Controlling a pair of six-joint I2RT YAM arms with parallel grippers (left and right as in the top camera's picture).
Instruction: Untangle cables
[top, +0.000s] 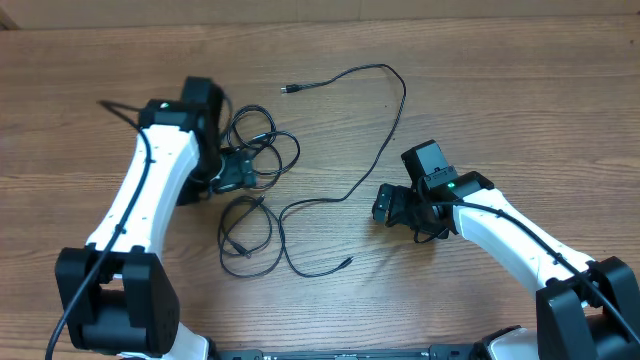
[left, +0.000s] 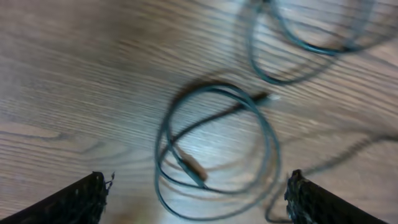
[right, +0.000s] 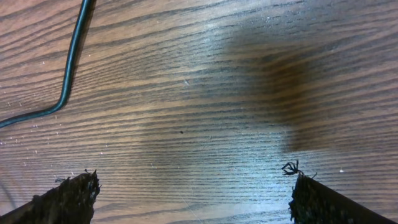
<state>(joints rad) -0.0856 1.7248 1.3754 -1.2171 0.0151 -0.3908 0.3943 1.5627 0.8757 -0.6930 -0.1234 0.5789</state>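
Note:
Thin black cables lie on the wooden table. A tangled bundle of loops sits at centre left, with a lower loop below it. A long loose strand curves from a plug at the top down to a plug near the front. My left gripper hovers over the bundle's left edge. In the left wrist view it is open and empty, with a blurred cable loop and a plug end between its fingers' line. My right gripper is open and empty over bare wood, right of the long strand.
The wooden table carries only the cables. The white arms reach in from the front left and the front right, with thicker black cables along them.

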